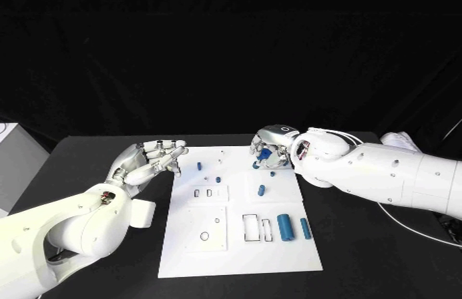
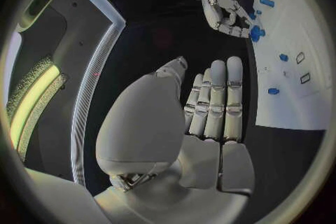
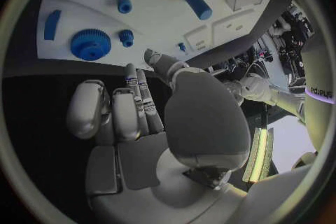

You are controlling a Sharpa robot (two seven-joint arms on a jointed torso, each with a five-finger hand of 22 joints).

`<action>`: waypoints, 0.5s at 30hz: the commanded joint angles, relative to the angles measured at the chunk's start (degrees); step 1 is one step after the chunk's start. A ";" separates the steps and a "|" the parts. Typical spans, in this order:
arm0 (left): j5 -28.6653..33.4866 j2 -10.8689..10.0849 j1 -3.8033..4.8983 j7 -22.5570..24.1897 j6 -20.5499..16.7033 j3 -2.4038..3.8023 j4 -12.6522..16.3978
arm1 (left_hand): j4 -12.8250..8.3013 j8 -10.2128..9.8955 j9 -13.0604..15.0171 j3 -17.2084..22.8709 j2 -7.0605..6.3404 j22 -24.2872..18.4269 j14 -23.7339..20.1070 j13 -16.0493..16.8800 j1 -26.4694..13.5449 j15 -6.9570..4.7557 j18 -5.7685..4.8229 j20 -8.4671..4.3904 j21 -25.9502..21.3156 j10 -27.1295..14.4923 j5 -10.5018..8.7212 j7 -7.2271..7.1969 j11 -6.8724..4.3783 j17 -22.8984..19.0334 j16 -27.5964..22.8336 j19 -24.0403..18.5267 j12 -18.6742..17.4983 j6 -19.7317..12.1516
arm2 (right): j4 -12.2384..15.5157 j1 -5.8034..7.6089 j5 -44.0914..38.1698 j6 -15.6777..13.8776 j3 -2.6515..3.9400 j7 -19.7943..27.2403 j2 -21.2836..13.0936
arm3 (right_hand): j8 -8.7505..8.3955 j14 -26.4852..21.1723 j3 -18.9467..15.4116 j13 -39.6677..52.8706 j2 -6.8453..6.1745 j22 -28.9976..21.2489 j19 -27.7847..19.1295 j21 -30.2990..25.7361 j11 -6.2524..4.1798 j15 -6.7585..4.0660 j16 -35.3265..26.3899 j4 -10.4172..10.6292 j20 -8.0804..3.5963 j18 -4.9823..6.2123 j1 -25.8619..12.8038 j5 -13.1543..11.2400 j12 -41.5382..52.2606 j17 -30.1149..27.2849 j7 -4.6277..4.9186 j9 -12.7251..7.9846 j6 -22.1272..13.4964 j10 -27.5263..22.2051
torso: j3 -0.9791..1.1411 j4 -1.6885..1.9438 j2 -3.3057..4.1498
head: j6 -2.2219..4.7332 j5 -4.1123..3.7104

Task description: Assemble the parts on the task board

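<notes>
The right silver hand hangs over the far edge of the white flat task board, fingers half curled around something blue. I can't tell if it actually grips it, though my guess is it's about to grasp a part there. The left silver hand waits beside the board, fingers straight and holding nothing. A small blue plastic gear and blue pegs lie on the board, on a black table backed by dark curtain.

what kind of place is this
Likely a robotics lab test bench: a black table against a dark backdrop, a white task board with small blue parts, and two robot arms.
</notes>
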 commanded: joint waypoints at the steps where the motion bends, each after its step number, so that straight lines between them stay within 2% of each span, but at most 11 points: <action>1: -0.53 -0.09 0.19 -0.30 1.77 0.17 0.51 | 0.08 -0.26 0.10 0.32 -0.66 0.30 -0.11 0.08 -0.11 -0.05 0.30 0.09 0.50 -0.33 -0.31 0.02 -0.13 0.11 0.39 -0.52 0.04 -0.29 | 0.12 0.06 -6.12 3.96 0.02 -3.72 0.13 | -0.22 2.46 -0.40 0.02 -0.68 1.11 0.25 0.89 0.04 0.43 0.80 0.30 0.32 -1.11 0.05 0.05 -0.28 0.69 0.21 0.24 0.01 -0.67 | -0.07 0.27 0.61 | -0.01 -0.19; 3: -0.53 -0.16 0.24 -0.37 1.84 0.22 0.63 | 0.09 -0.28 0.11 0.34 -0.68 0.42 -0.11 0.07 -0.14 -0.05 0.30 0.09 0.68 -0.40 -0.31 0.01 -0.12 0.13 0.51 -0.58 0.01 -0.33 | 0.08 0.07 -6.69 4.09 0.02 -4.22 0.20 | -0.25 2.36 -0.89 0.00 -0.67 1.17 0.02 1.00 0.12 0.49 1.16 0.39 0.45 -1.05 0.18 0.09 -0.32 0.85 0.22 0.42 -0.09 -1.48 | -0.05 0.28 0.75 | 0.04 -0.22; 8: -0.54 -0.20 0.38 -0.51 1.95 0.28 0.70 | 0.09 -0.34 0.13 0.36 -0.71 0.63 -0.15 0.05 -0.20 -0.03 0.30 0.11 1.01 -0.62 -0.31 0.01 -0.11 0.14 0.72 -0.72 -0.07 -0.43 | -0.19 0.08 -7.73 4.25 0.02 -5.19 0.36 | -0.24 2.30 -1.85 0.03 -0.53 1.73 -0.09 1.46 0.15 0.50 1.82 0.60 0.66 -1.07 0.34 0.24 -0.28 1.41 0.16 0.67 -0.09 -2.48 | -0.12 0.57 1.12 | -0.09 -0.45; 15: -0.54 -0.35 0.51 -0.66 2.04 0.30 0.71 | 0.10 -0.37 0.15 0.38 -0.71 0.76 -0.16 0.04 -0.24 -0.01 0.30 0.12 1.21 -0.75 -0.31 0.02 -0.09 0.15 0.85 -0.81 -0.11 -0.47 | -0.36 0.08 -8.27 4.24 0.02 -5.67 0.76 | -0.19 2.32 -2.22 0.23 -0.31 2.61 0.09 2.11 0.01 0.40 2.24 0.70 0.72 -1.17 0.53 0.35 -0.09 1.82 -0.03 0.83 0.00 -2.31 | -0.11 0.64 1.44 | 0.17 -0.52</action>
